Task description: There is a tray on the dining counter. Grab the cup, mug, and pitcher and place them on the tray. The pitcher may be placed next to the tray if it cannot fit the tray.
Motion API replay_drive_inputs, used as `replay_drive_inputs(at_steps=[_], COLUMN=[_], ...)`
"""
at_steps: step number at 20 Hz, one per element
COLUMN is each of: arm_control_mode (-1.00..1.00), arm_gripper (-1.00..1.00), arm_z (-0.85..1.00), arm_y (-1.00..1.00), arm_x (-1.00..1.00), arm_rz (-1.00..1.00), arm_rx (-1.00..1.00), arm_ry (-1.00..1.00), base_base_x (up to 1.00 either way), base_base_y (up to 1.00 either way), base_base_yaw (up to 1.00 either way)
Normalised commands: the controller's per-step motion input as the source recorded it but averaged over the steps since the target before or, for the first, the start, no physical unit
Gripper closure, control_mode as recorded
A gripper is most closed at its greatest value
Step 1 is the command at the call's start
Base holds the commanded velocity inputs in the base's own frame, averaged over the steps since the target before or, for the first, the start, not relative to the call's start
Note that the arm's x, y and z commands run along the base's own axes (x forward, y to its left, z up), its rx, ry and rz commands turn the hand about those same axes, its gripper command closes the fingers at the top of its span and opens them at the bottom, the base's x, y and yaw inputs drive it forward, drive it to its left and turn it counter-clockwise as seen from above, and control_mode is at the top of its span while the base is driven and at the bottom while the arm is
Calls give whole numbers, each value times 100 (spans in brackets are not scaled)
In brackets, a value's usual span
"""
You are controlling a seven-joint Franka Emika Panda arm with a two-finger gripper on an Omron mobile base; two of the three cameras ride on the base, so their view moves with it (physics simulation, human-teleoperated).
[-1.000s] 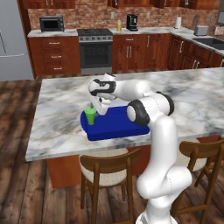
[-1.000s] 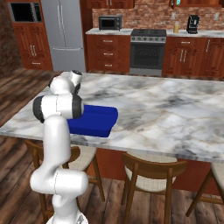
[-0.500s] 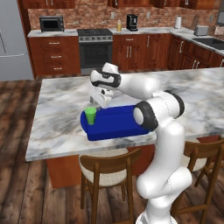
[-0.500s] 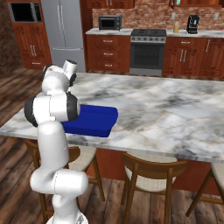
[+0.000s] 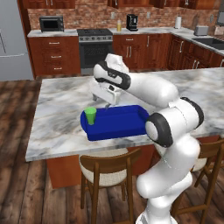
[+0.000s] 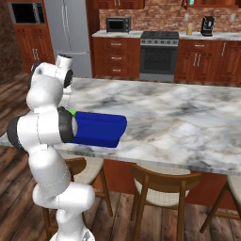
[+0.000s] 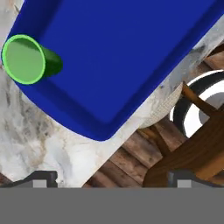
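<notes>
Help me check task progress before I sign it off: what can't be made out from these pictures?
- Left base view: the open gripper hides the marble dining counter behind it.
- Right base view: the white arm covers most of the small green handleless cup and the near end of the flat blue tray.
- Hand view: the tray's upper part runs off the frame edge.

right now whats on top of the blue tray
Only the green cup stands on the tray, upright at its left end in the left base view. The rest of the floor looks bare. The arm covers part of the tray in the right base view.
</notes>
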Motion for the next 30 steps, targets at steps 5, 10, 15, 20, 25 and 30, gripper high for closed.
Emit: replay_drive_inputs(at_steps=[5, 10, 15, 20, 25, 30], arm_control_mode=[-100, -100, -100, -100, -100, -100], arm_gripper=[-100, -100, -100, -100, -100, -100], arm_z=[55, 44, 36, 28, 23, 11], arm_y=[-65, -78, -65, -40, -23, -17], arm_x=[-100, -100, -77, -41, -27, -28], arm_rz=[23, 26, 26, 25, 22, 23], arm_rx=[-12, -7, -4, -9, -12, -16], arm_ry=[-26, -26, -13, -1, 0, 0], base_base_x=[0, 0, 0, 0, 0, 0], base_base_y=[0, 0, 0, 0, 0, 0], base_base_yaw=[0, 0, 0, 0, 0, 0])
